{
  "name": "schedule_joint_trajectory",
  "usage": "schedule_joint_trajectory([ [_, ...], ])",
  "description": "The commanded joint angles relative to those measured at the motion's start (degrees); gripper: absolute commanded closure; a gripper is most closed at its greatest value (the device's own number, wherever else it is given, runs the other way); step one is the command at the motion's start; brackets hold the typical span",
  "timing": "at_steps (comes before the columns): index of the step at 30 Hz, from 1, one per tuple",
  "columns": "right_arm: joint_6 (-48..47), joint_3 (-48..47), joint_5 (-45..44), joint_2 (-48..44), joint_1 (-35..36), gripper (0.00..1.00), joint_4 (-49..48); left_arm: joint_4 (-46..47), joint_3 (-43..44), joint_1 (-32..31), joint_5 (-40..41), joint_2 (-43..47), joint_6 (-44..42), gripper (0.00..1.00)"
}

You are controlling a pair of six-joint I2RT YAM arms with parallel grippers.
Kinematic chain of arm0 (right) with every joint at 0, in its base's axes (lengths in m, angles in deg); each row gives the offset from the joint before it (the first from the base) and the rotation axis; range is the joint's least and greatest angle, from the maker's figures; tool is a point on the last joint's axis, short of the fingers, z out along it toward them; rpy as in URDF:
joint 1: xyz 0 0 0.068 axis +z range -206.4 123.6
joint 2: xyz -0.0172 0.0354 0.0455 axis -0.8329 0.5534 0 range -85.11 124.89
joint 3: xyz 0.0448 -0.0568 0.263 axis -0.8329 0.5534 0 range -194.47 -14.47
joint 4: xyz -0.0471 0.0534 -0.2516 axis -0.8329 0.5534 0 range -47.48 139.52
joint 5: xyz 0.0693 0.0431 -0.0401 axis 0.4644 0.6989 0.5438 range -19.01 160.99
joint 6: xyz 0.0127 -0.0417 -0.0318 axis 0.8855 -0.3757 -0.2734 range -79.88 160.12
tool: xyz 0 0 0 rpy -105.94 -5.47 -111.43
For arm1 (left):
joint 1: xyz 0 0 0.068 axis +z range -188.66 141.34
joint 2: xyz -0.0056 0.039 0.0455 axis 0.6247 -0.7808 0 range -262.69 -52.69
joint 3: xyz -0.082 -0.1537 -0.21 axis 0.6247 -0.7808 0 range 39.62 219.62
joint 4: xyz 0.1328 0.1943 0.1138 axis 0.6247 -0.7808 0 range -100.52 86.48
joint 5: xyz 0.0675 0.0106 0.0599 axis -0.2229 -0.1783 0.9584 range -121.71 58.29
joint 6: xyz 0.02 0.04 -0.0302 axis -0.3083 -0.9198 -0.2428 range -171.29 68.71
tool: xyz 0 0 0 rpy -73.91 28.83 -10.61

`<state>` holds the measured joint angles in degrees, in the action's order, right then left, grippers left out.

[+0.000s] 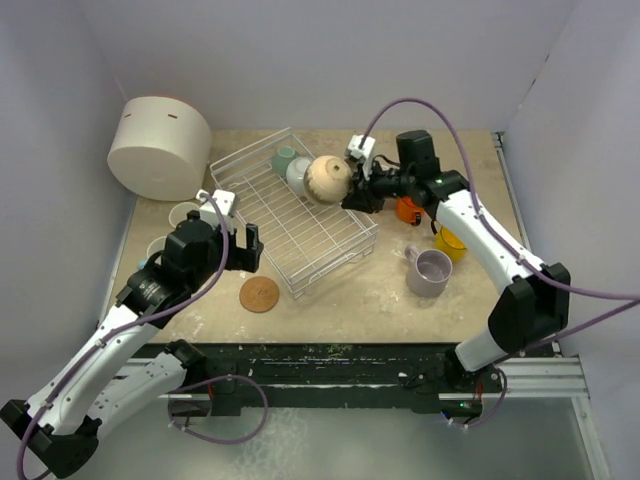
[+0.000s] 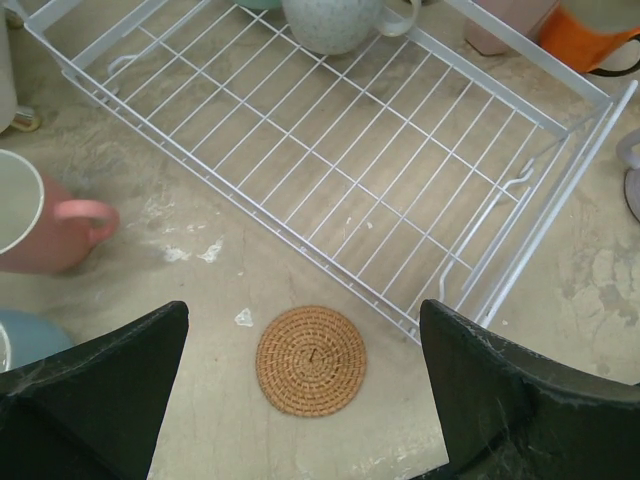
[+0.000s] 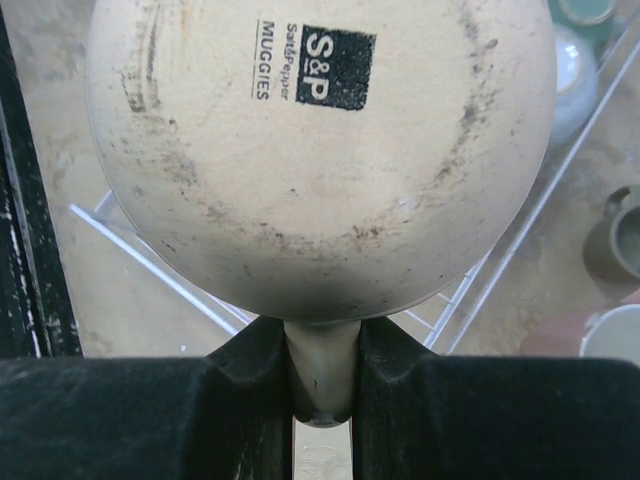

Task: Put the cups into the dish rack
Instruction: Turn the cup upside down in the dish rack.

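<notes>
Left gripper (image 2: 305, 310): jaws wide apart, nothing between them, hovering over the table. Cork coaster (image 2: 311, 360) sits directly below the gap between the fingers. A pink mug (image 2: 40, 225) and a light blue mug (image 2: 25, 340) stand off to its left side, both on the table and not yet loaded. Straight ahead of the fingers is the near corner of the dish rack (image 2: 350, 170), bare wire floor on this side.

Further out, two cups are already in the rack's far end: a white speckled mug (image 1: 299, 175) and a teal mug (image 1: 284, 158).

Right gripper (image 3: 322, 345): closed tight on the handle of the beige mug (image 3: 320, 150), mug base turned back toward the wrist (maker's stamp readable). The mug hangs above the rack's far right part, just beside the white one, and is not set down. Back under the right forearm, an orange mug (image 1: 407, 210), a yellow mug (image 1: 450, 242) and a lilac mug (image 1: 430, 272) wait on the table.

Risks, as I judge them:
- The grip is on the handle only, so the heavy body could pivot in the pads as it is lowered.
- The gap to the white mug looks small, so it could get knocked.
- Letting go too high or over the side wire could leave the mug tipped on the rim or rolling out.
</notes>
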<state>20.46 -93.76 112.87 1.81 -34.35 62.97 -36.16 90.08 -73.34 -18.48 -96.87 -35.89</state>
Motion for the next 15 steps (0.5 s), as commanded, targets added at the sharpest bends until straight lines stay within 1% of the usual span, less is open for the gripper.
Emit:
schedule_joint_trajectory([
  [1,-5.40,-5.58,-6.54,2.17,3.43,1.00,0.93,3.07,-0.85,1.81,0.00,3.69,-2.23,0.00],
  [6,-7.11,-9.07,-10.83,7.40,4.78,1.00,3.10,1.49,-0.37,2.76,0.61,2.52,-2.73,0.01],
  [15,-7.98,-14.14,-17.72,15.04,7.07,1.00,4.08,1.62,-1.03,2.86,1.88,3.84,-3.41,0.01],
])
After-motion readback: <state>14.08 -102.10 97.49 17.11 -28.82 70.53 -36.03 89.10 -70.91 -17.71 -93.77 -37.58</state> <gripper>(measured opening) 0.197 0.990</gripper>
